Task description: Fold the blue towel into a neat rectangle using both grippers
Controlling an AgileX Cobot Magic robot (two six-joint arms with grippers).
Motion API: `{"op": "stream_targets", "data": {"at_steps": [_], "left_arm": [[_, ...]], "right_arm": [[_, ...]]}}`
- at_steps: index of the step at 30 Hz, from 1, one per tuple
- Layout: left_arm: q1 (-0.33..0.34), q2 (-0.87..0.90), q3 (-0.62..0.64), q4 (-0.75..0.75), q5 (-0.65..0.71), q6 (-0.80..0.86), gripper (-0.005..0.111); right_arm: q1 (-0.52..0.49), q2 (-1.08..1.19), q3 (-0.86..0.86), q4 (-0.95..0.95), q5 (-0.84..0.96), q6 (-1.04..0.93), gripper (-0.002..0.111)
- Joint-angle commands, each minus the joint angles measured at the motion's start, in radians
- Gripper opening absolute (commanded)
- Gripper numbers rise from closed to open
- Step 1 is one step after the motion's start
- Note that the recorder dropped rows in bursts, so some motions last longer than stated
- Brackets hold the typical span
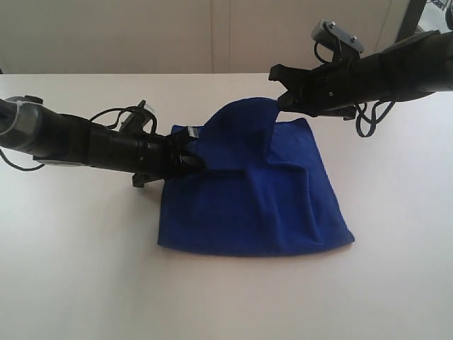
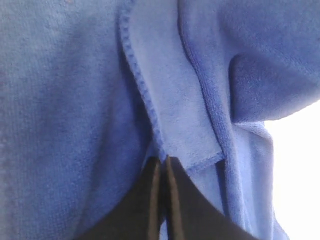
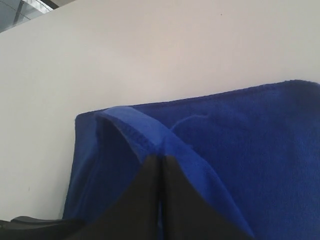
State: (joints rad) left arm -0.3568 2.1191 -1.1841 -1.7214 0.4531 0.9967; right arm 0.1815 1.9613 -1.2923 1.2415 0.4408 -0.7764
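In the exterior view you have one blue towel lying mid-frame on the white desk, with its upper part lifted off the lower layer. Your left pincer pinches a hem inside the towel's left side low down. Your right pincer holds another part of the towel raised into a peak.

In the left wrist view the left pincer is pressed together on the stitched hem, and cloth fills nearly the whole frame.

In the right wrist view the right pincer is likewise clamped on a folded-over edge, with bare desk across the top of the frame.

I judge you are mid-fold, with the edge gripped but not yet laid. The next move calls for carrying both held parts level toward the frame's lower edge and matching the hems.

The count is one towel, two pincers and one desk.
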Motion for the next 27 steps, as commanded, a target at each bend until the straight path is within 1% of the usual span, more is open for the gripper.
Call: {"op": "stream_targets", "data": {"at_steps": [1,8,18,19,23,25,27], "left_arm": [[-0.004,-0.002,-0.005,-0.023,0.009,0.044,0.0],[-0.004,-0.002,-0.005,-0.023,0.053,0.053,0.0],[-0.004,-0.002,-0.005,-0.023,0.043,0.049,0.001],[-0.004,-0.002,-0.005,-0.023,0.043,0.049,0.004],[-0.004,-0.002,-0.005,-0.023,0.024,0.046,0.026],[-0.004,-0.002,-0.005,-0.023,0.013,0.046,0.035],[-0.004,-0.002,-0.005,-0.023,0.011,0.046,0.041]], "right_arm": [[-0.002,-0.006,0.003,-0.032,0.009,-0.006,0.0],[-0.002,-0.006,0.003,-0.068,0.009,-0.006,0.0],[-0.002,-0.006,0.003,-0.068,0.009,-0.006,0.0],[-0.002,-0.006,0.003,-0.068,0.009,-0.006,0.0],[-0.002,-0.006,0.003,-0.068,0.009,-0.006,0.0],[-0.002,-0.006,0.003,-0.068,0.009,-0.006,0.0],[-0.002,-0.006,0.003,-0.068,0.009,-0.006,0.0]]}}
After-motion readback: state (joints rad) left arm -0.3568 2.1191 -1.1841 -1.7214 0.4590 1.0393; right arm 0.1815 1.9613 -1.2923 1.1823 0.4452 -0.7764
